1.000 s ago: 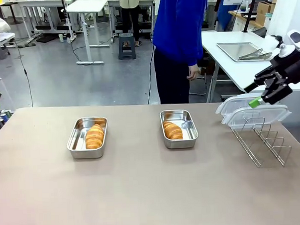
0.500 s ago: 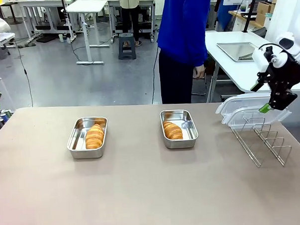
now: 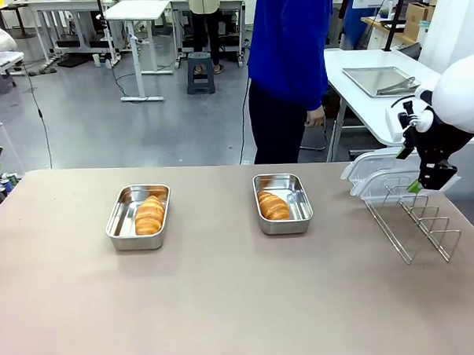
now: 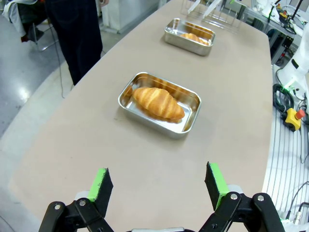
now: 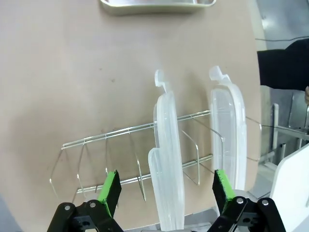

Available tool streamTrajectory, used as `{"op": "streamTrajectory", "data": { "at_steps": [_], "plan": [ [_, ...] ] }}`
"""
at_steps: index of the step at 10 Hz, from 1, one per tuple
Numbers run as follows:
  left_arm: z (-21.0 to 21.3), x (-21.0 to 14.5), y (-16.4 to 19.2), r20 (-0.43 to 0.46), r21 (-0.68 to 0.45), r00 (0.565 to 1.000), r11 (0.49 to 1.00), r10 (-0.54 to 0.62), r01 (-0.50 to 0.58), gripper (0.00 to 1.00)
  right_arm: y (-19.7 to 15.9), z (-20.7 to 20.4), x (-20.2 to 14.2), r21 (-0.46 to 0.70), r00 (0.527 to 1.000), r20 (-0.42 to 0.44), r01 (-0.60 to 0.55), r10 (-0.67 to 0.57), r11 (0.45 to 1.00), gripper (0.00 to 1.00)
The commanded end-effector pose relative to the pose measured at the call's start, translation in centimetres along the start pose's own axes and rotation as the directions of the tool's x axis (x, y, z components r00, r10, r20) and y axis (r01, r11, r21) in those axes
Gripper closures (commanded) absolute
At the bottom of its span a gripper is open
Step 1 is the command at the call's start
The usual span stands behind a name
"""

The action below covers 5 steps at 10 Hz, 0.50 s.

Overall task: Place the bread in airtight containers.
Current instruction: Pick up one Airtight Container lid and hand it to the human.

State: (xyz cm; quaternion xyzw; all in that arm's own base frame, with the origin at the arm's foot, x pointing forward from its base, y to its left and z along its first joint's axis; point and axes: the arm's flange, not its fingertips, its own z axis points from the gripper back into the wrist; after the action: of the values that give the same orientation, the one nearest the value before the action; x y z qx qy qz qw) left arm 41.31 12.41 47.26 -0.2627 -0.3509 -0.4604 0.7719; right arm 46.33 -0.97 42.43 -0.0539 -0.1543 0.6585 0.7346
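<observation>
A grey-floored workshop with white tables is seen behind one beige desk. One person in blue is stationed at its far edge. One wire rack is counted, with two clear lids propped in it. Two steel containers sit well apart mid-desk, and two croissants are laid one in each. Both end effectors are released: the left end effector is held over the desk, the right end effector astride a lid.

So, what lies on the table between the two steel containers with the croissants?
Nothing. In the front view the table is bare between the left container and the right container.
</observation>
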Motion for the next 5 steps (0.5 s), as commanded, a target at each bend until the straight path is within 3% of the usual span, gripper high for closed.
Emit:
{"op": "streamTrajectory", "data": {
  "at_steps": [1,2,3,4,5],
  "plan": [
    [0.09,-0.04,0.00,0.004,-0.008,1.000,1.000,-0.017,0.017,0.00,-1.50,-0.78,0.12,0.013,1.000,-0.020,0.013,-0.013,1.000,0.00],
    [0.09,-0.04,0.00,0.004,-0.008,1.000,1.000,-0.017,0.017,0.00,-1.74,-0.86,0.09,0.005,0.999,-0.029,0.016,-0.016,1.000,0.00],
    [0.09,-0.04,0.00,0.004,-0.008,1.000,1.000,-0.017,0.017,0.00,-1.91,-0.93,-0.33,-0.012,0.999,-0.031,0.014,-0.014,1.000,0.60],
    [0.09,-0.04,0.00,0.004,-0.008,1.000,1.000,-0.017,0.017,0.00,-1.84,-0.62,-0.28,-0.025,0.999,-0.034,0.014,-0.015,1.000,0.60],
    [0.09,-0.04,0.00,0.004,-0.008,1.000,1.000,-0.017,0.017,0.00,-1.90,-0.34,-0.24,-0.036,0.999,-0.034,0.011,-0.012,0.999,1.00]
  ]
}}
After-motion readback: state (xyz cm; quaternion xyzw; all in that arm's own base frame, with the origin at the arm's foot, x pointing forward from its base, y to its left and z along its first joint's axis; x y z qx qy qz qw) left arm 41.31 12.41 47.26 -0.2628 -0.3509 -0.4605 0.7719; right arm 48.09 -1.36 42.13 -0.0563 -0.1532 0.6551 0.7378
